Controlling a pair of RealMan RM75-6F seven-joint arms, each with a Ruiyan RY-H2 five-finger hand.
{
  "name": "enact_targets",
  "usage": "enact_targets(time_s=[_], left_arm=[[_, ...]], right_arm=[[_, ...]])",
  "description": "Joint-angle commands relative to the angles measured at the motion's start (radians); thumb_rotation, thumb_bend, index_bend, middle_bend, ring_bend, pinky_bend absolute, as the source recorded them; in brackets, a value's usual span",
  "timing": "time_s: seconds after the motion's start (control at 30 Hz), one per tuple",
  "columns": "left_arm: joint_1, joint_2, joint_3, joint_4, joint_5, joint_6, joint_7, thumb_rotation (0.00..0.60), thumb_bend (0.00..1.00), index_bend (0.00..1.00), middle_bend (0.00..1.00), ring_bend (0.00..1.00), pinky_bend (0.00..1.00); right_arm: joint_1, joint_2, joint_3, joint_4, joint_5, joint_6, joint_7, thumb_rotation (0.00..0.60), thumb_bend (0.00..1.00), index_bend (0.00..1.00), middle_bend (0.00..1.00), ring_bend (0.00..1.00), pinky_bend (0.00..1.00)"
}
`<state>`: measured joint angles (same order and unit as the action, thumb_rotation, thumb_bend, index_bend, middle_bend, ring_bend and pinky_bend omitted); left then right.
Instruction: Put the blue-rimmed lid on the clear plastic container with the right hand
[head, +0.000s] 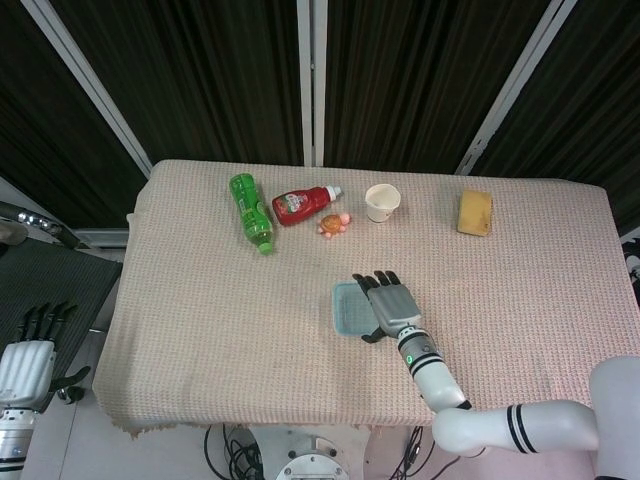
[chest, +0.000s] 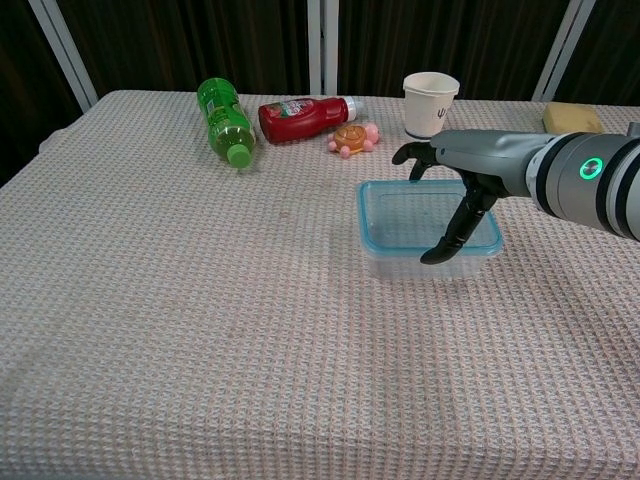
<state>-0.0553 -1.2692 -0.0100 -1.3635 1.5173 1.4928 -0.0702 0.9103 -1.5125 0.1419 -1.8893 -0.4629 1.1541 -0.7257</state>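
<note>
over the middle of the tabletop (chest: 200, 330), the right robot hand (chest: 455, 190) is reaching across the blue-rimmed lid (chest: 405, 215), fingers spread flat above it and the thumb hooking down at the near right edge. whether it is pinching the lid or only pressing on it, i cannot tell. the lid is sitting on top of the clear plastic container (chest: 400, 262), rim over rim, apparently level, just below the paper cup (chest: 431, 103).

the step in hand looks like seating the lid. to do it well, the robot hand should be pushing straight down and evenly, working around the corners rather than leaning on one side, since a light container on a woven cloth is likely to slide or tip under a sideways load.

beyond the container, a toy turtle (chest: 352, 138), a ketchup bottle (chest: 300, 118) and a green bottle (chest: 222, 122) are lying along the far edge, with a yellow sponge (chest: 572, 117) to the right. the left robot hand (head: 30, 360) is hanging off beside the tabletop, fingers apart, holding nothing.
</note>
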Motion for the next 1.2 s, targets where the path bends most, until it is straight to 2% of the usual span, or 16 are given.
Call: enact_targets(time_s=[0.03,0.17,0.63,0.97,1.1,1.13,1.17,1.2], left_arm=[[-0.001,0.000,0.001,-0.001,0.001,0.000,0.001,0.600,0.00,0.12,0.08,0.00,0.00],[-0.001,-0.002,0.000,-0.002,0.002,0.001,0.004,0.600,0.00,0.12,0.08,0.00,0.00],[-0.001,-0.001,0.001,-0.004,0.003,0.001,0.007,0.600,0.00,0.12,0.08,0.00,0.00],[-0.003,-0.001,0.000,-0.003,0.003,-0.001,0.006,0.600,0.00,0.12,0.08,0.00,0.00],[-0.001,0.000,0.000,-0.004,0.002,0.003,0.006,0.600,0.00,0.12,0.08,0.00,0.00],[0.000,0.000,0.000,-0.005,0.000,0.003,0.006,0.600,0.00,0.12,0.08,0.00,0.00],[0.001,0.001,0.000,-0.006,0.000,0.004,0.006,0.600,0.00,0.12,0.08,0.00,0.00],[0.002,0.001,0.000,-0.007,0.000,0.005,0.007,0.600,0.00,0.12,0.08,0.00,0.00]], right_arm=[[-0.004,0.004,-0.007,-0.002,-0.010,-0.003,0.004,0.600,0.02,0.00,0.19,0.00,0.00],[-0.007,0.007,-0.015,-0.005,-0.019,-0.006,0.008,0.600,0.00,0.00,0.15,0.00,0.00],[-0.017,0.011,-0.037,-0.023,-0.053,0.018,0.002,0.600,0.00,0.00,0.12,0.00,0.00],[-0.054,0.021,-0.061,-0.059,-0.128,0.066,0.017,0.600,0.00,0.00,0.08,0.00,0.00],[-0.096,0.053,-0.093,-0.106,-0.251,0.073,0.072,0.600,0.00,0.00,0.09,0.00,0.00],[-0.110,0.061,-0.100,-0.113,-0.299,0.069,0.106,0.600,0.00,0.00,0.13,0.00,0.00],[-0.129,0.063,-0.103,-0.110,-0.361,0.071,0.152,0.600,0.00,0.03,0.22,0.03,0.01],[-0.157,0.055,-0.107,-0.092,-0.450,0.081,0.225,0.600,0.01,0.08,0.28,0.08,0.05]])
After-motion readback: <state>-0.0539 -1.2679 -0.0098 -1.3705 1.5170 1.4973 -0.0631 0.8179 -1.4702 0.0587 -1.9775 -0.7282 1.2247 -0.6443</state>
